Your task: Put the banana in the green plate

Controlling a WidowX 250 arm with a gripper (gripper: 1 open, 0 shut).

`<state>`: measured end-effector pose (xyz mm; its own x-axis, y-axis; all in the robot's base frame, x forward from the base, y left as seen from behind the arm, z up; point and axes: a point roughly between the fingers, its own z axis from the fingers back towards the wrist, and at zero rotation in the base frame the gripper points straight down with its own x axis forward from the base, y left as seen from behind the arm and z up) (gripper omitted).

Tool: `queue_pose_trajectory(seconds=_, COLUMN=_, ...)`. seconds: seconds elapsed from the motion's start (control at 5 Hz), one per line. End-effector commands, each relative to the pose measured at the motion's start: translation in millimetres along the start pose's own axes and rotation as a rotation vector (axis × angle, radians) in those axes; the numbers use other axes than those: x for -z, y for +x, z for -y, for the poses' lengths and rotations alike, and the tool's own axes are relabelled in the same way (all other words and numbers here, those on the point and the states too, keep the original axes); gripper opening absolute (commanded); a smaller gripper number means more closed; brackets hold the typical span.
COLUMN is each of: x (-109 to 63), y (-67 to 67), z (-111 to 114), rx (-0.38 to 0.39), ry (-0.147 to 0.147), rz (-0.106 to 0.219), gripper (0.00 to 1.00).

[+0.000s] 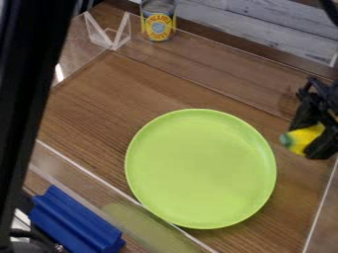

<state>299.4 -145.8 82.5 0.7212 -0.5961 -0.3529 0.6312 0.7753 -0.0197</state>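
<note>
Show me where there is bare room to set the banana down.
The green plate is bare across its whole face, the widest free patch. Bare wood also runs between the plate's far rim and the yellow-labelled can. The right edge is crowded: the gripper, jaws shut on the banana, sits beside the plate's rim.

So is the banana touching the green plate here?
Apart. The camera view shows the banana held in the gripper just past the green plate rim, with wood between them.

1 high camera – angled down at the wooden table
</note>
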Motion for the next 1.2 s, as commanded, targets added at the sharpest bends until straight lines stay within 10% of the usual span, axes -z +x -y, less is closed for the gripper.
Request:
queue_pose_trajectory(seconds=0.0, x=-41.8, y=-24.5, z=2.4, rx=-0.028, ry=0.031, rz=0.069, gripper=0.0)
queue_pose_trajectory(seconds=0.4, x=-69.9, y=-97.3, z=4.6, rx=-0.144, ry=0.046, rz=0.089, gripper=0.0)
queue_pose_trajectory(seconds=1.0, x=-36.2, y=-184.7, z=3.1, rx=-0.279, ry=-0.011, rz=0.087, gripper=0.0)
